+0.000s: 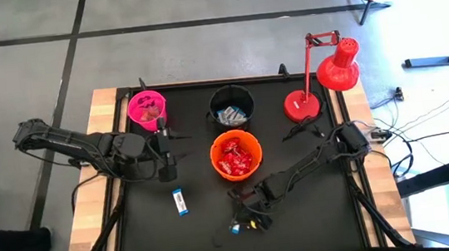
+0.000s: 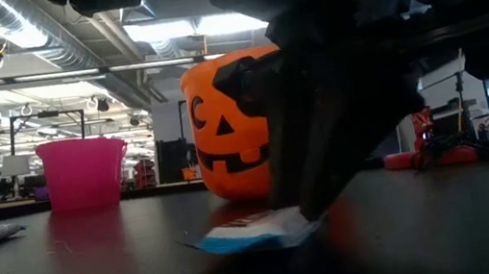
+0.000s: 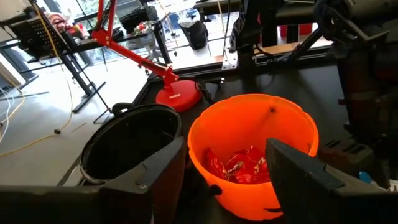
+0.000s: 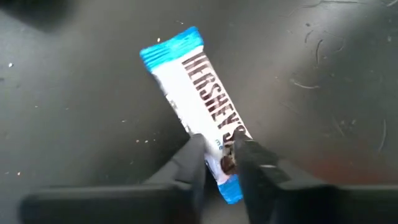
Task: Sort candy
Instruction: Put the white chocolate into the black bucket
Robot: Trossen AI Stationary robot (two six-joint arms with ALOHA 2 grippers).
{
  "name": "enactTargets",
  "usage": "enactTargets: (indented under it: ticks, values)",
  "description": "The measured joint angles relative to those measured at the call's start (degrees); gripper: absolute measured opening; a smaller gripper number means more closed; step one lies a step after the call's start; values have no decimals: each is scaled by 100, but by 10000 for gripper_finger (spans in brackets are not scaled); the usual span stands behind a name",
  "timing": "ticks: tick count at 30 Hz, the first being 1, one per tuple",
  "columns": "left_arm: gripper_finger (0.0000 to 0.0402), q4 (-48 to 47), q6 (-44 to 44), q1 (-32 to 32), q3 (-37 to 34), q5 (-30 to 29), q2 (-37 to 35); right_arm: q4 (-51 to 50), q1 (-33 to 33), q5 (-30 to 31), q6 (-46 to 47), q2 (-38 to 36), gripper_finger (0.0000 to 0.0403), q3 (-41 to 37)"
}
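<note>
- Buckets, three: one pink bucket (image 1: 147,109), one black bucket (image 1: 232,105), one orange bucket (image 1: 236,155).
- Blue-and-white bars loose on the table, two: one bar (image 1: 180,201) mid-table, a second bar (image 4: 200,105) beneath the right gripper (image 4: 219,163).
- Red desk lamp (image 1: 318,80), one.
- Arms, two.

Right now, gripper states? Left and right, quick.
Left gripper: open, empty, raised by the orange bucket.
Right gripper: closed on the end of a blue-and-white candy bar lying on the table.
</note>
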Motion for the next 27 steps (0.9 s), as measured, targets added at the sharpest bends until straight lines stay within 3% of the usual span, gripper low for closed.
enactTargets:
  ticks: [5,18,27]
  values:
    - [212,-15,0,0,0,1,0,-107,5,131,33,-2,9,73]
    - [212,-98,-70,0,0,-1,0,-926,18,1091,-201,31,1,733]
    - [212,-120,-90,0,0,-1,0,-1724,11,1206,-377,29,0,1501]
